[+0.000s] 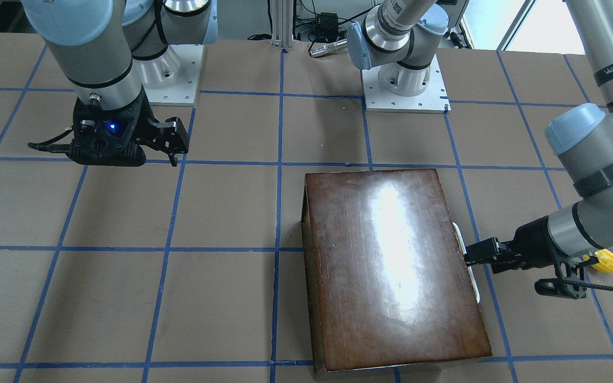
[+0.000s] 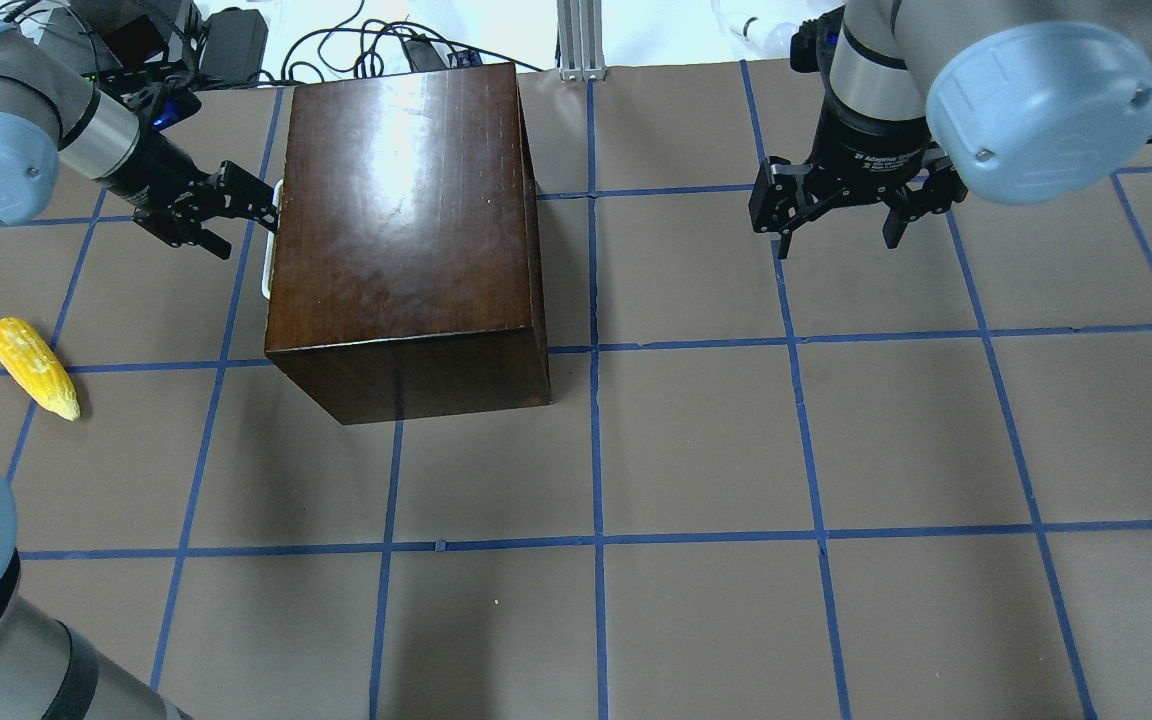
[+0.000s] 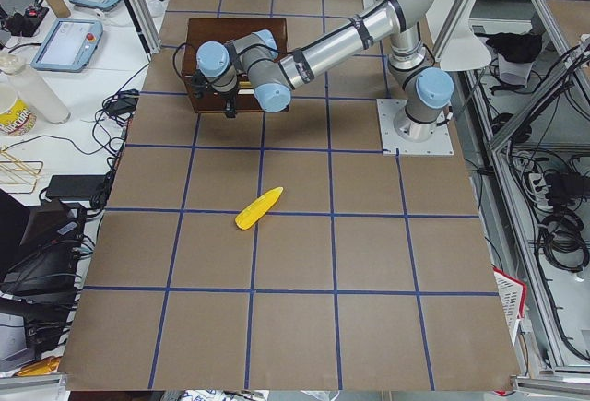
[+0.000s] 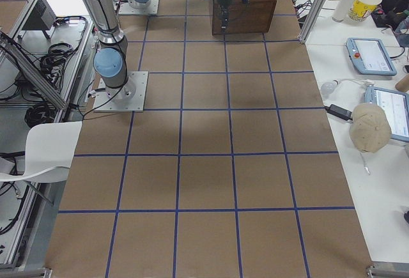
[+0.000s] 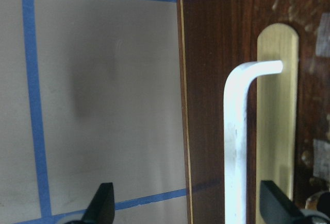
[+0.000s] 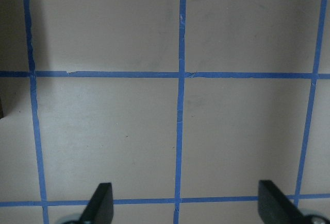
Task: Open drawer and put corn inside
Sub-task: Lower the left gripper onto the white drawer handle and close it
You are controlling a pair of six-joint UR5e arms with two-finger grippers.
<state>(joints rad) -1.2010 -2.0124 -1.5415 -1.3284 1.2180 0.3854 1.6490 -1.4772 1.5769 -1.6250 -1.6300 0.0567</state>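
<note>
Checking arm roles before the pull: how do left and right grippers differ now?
Left gripper points down, slightly tilted, at the handle of the drawer; right gripper points down over the table. Left gripper's fingers straddle the handle; right gripper's have nothing between them. Both are open, neither holds anything.

Table (image 2: 696,440): was brown and flat; blue tape (image 2: 596,450) crossed it in a square grid
Pendants (image 4: 370,55): two, screens up; lay off the table, along one long edge
Cup (image 4: 363,4): paper, yellow-printed; stood off the table, past that same edge
Cap (image 4: 370,128): beige; lay off the table, same edge
Chair (image 4: 51,147): white; stood off the table, at the opposite long edge
Post (image 2: 576,40): aluminium, upright; stood at the table's edge
Cables (image 2: 336,45): black; trailed just beyond that edge
</note>
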